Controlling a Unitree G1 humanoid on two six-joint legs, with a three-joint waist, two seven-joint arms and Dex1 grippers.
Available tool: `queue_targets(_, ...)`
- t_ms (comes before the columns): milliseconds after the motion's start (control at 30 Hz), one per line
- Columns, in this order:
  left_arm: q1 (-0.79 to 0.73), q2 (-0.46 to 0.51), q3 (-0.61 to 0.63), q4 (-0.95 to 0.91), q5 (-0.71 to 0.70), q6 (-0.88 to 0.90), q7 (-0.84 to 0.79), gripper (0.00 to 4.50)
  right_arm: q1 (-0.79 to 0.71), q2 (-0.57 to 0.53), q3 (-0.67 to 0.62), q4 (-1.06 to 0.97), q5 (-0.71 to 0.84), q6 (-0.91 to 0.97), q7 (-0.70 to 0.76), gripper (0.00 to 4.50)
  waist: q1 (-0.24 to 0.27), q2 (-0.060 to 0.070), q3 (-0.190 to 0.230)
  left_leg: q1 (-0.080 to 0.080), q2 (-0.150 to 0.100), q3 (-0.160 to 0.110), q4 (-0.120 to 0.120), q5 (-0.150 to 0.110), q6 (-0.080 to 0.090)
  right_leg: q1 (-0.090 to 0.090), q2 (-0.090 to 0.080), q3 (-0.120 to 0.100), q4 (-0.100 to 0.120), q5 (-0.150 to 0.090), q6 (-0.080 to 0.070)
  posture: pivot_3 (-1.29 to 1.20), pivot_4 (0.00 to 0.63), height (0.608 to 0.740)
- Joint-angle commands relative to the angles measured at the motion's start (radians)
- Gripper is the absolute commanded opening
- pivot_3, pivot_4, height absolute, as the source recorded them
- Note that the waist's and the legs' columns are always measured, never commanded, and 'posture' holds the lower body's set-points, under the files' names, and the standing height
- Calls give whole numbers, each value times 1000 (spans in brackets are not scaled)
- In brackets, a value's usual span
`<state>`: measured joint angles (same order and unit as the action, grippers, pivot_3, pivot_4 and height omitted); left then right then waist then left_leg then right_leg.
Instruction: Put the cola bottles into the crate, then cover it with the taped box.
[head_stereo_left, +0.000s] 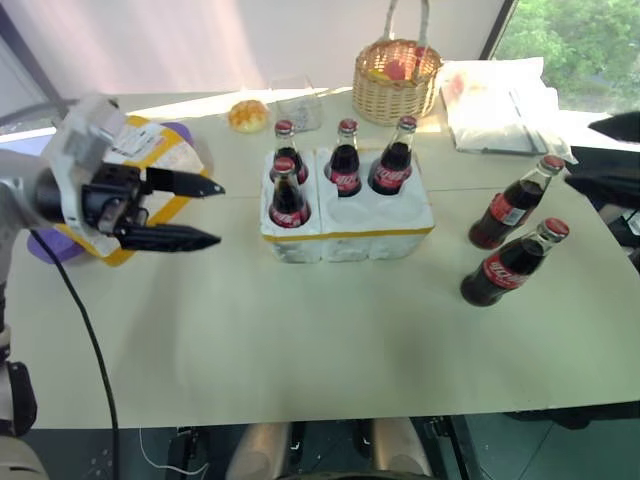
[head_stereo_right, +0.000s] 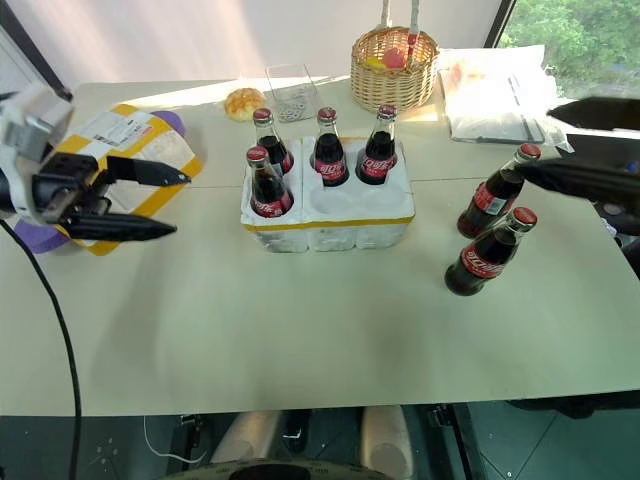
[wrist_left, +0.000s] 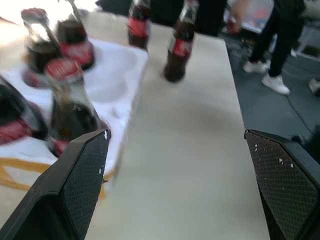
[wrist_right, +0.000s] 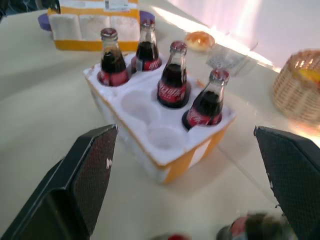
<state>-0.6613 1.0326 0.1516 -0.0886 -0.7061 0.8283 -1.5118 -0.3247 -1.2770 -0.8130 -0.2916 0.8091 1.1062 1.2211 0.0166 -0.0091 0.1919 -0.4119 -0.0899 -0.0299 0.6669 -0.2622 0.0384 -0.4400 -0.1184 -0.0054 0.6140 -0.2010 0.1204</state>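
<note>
Four bottles (head_stereo_left: 345, 157) seated in the crate (head_stereo_left: 348, 236) at centre frame, two front wells bare. Two more bottles (head_stereo_left: 512, 264) upright on the tabletop (head_stereo_left: 300, 340) at right, close together though apart. Box (head_stereo_right: 128, 150) at far left, behind the left hand (head_stereo_left: 208, 213), fingers spread wide and empty. Right hand (head_stereo_right: 560, 145) at the right edge above the loose pair, also wide open, nothing held. Risks ahead, as judged: reaching for one loose bottle likely to clip and topple its neighbour, both narrow and tall; lowering a bottle off-centre apt to catch the well's rim and tip; seated necks beside the bare wells easily knocked by a finger; box unable to sit flush over any leaning bottle.
</note>
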Motion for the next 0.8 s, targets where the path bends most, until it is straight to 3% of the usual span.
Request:
queue_targets(33,-16,-12,-20,-6,4,-41,4,4459,128,99,-246,-171,12,98,-42,4500,0,-1,-1,0,0,0,0,0,0,0,0,0,0,0,0,0,150,740)
queue_targets(133,-17,-25,-58,3,26,-75,-2,4459,307,236,-373,-318,6,125,-77,4500,-2,-1,-1,1,0,0,0,0,0,2,0,0,-1,0,0,0,150,740)
queue_targets(233,-15,-31,-79,6,40,-103,-9,4459,443,361,-411,-422,22,106,-121,4500,-2,-1,-1,1,0,0,0,0,0,2,0,0,-1,0,0,0,150,740)
queue_targets(400,-24,-56,-95,39,56,-120,16,4459,602,600,-284,-501,-62,-55,-277,4500,-5,-1,-2,4,0,0,0,0,0,5,0,1,-1,0,0,0,150,740)
queue_targets(533,-19,-55,-94,42,61,-123,18,4459,667,682,-180,-501,-100,-166,-346,4500,-4,-1,-2,4,0,0,0,0,0,5,0,1,-2,0,0,0,150,740)
queue_targets(800,-18,-62,-96,10,49,-109,34,4459,642,712,-15,-387,-112,-294,-451,4500,-4,-1,-2,4,0,0,0,0,0,5,0,1,-2,0,0,0,150,740)
